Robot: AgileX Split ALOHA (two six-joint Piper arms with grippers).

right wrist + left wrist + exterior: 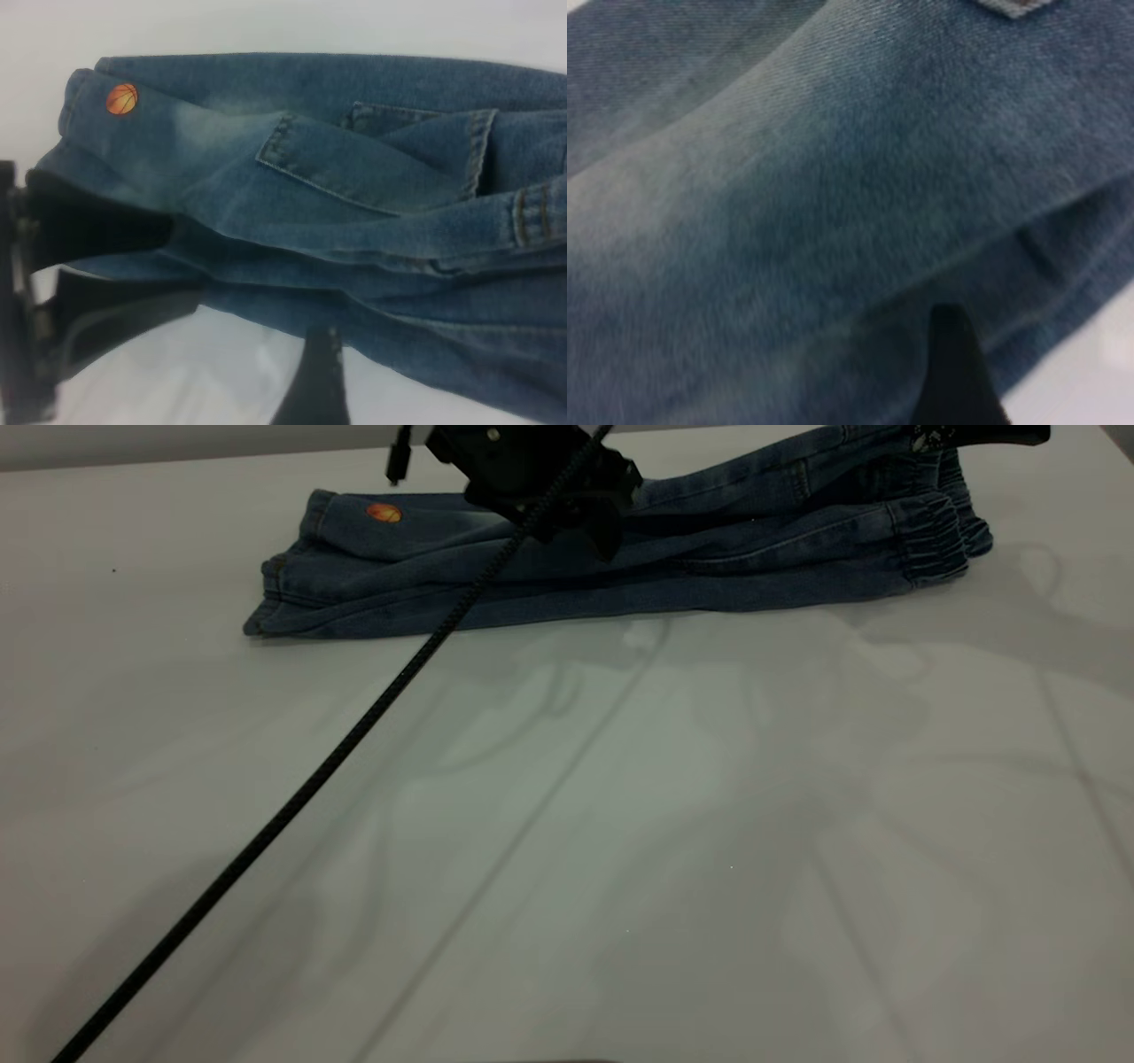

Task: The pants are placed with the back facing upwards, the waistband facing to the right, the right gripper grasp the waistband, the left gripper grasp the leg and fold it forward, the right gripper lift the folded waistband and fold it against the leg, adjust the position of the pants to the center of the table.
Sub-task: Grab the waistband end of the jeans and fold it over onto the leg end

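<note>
From outside, the pants (620, 567) lay folded lengthwise at the far edge of the surface (567, 850), the waistband (939, 536) to the right. The left gripper (594, 514) hung over the middle; I could not tell its jaws.

Its wrist view showed only denim close up.

The right wrist view showed the leg (177, 133) with the basketball (122, 98). The right gripper (939, 436) was at the waistband, jaws unclear. A grip on one layer only might undo the fold.

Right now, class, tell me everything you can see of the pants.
The pants are faded blue denim, folded lengthwise into a long bundle on the table at its far side. The gathered waistband points right; the leg ends left, showing an orange basketball print. A back patch pocket faces up. The left pincer sits at mid-length.
</note>
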